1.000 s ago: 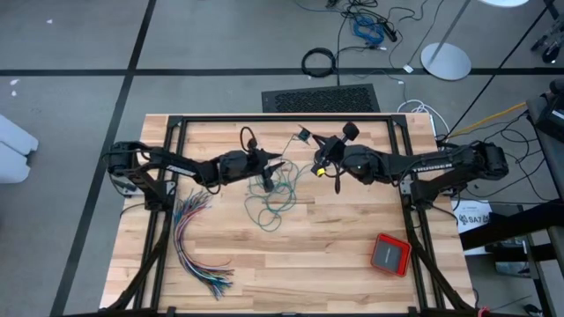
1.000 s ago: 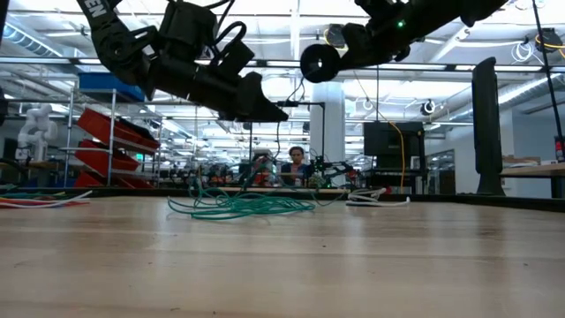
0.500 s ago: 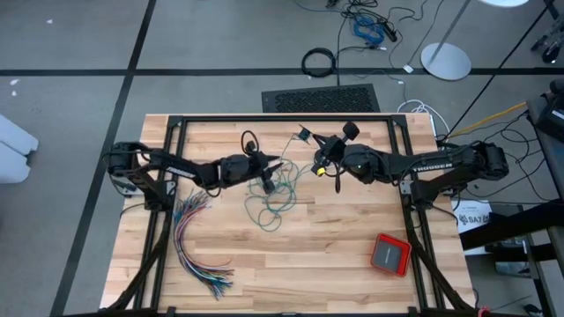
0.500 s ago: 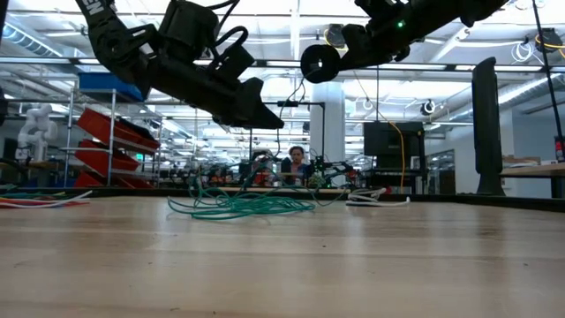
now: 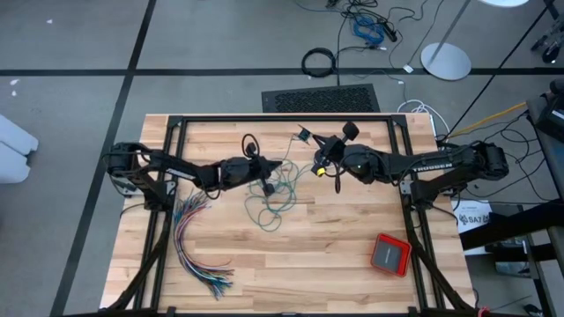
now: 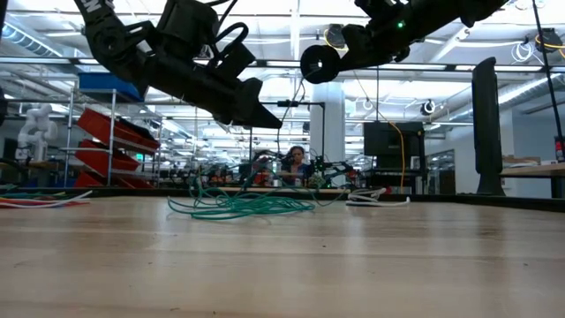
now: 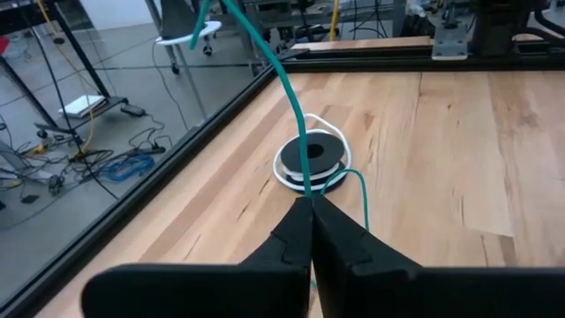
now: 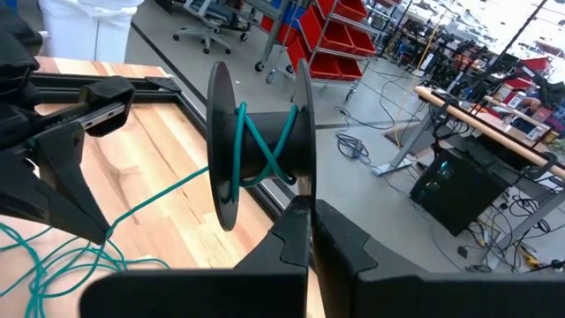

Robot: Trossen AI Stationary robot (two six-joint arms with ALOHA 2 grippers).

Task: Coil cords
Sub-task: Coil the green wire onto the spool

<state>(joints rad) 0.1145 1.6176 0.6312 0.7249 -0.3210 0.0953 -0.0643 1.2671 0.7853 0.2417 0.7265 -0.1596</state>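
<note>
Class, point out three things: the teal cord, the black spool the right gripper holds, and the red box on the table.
teal cord [image 5: 264, 214], high view, loose tangle on the table
black spool [image 8: 265, 152], right wrist view, wound core
red box [image 5: 389, 254], high view, centre of lid

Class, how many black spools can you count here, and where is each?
2. The held spool sits at the right gripper's shut jaws, teal cord wound on it. The flat spool lies on the table, white cord around it.
</note>
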